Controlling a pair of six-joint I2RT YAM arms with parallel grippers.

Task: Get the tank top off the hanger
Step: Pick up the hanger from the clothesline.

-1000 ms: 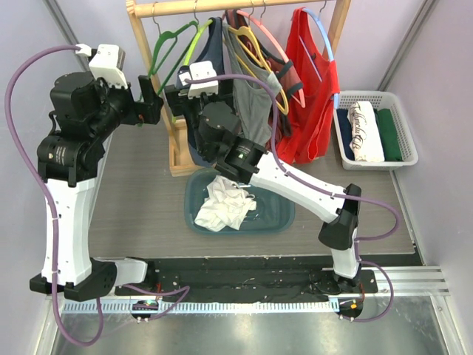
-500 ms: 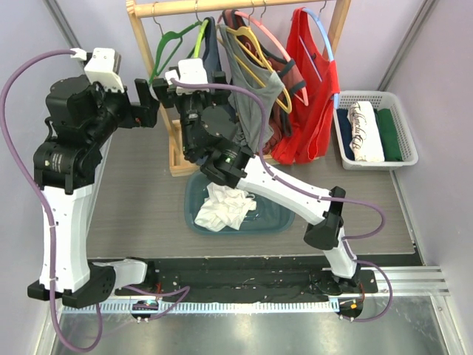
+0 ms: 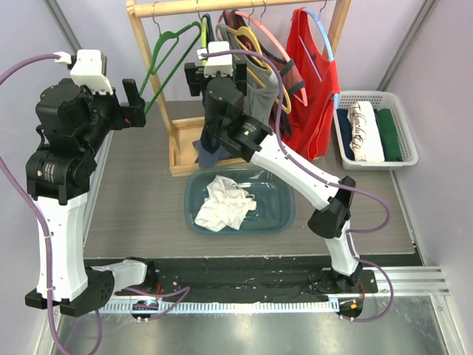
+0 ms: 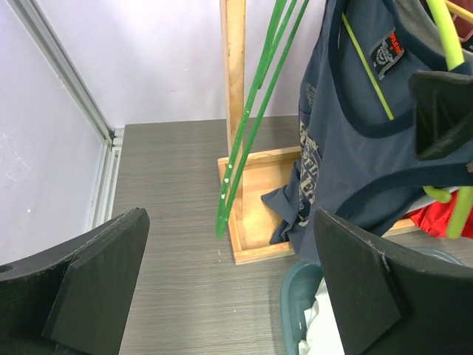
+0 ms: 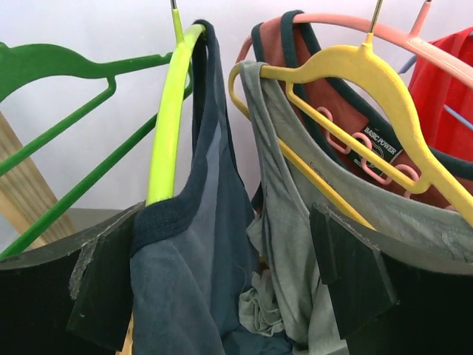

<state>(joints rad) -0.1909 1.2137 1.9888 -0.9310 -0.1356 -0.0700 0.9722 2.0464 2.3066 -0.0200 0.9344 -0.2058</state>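
A: The navy tank top (image 5: 188,288) hung on the lime hanger (image 5: 170,111), up on the wooden rail (image 3: 166,7), with 1 strap draped over the hanger's shoulder.

B: And the right fingers (image 5: 111,288) stood wide apart on either side of that strap, gripping nothing.

A: The left fingers (image 4: 96,285)?

B: Spread wide too, and empty. They sat well off to the side of the rack, facing the shirt's flank.

A: How would it handle?

B: Light, limp jersey, I'd say. No stiffness, so it would sag and stretch. The bound strap edge looked like the best hold, thicker and less slippery. Pinch there and lift it over the hanger's end.

A: Risk?

B: The hanger looked free to swing. The grey tank top (image 5: 295,222) hung just beside it, so it would be easy to catch 2 layers.
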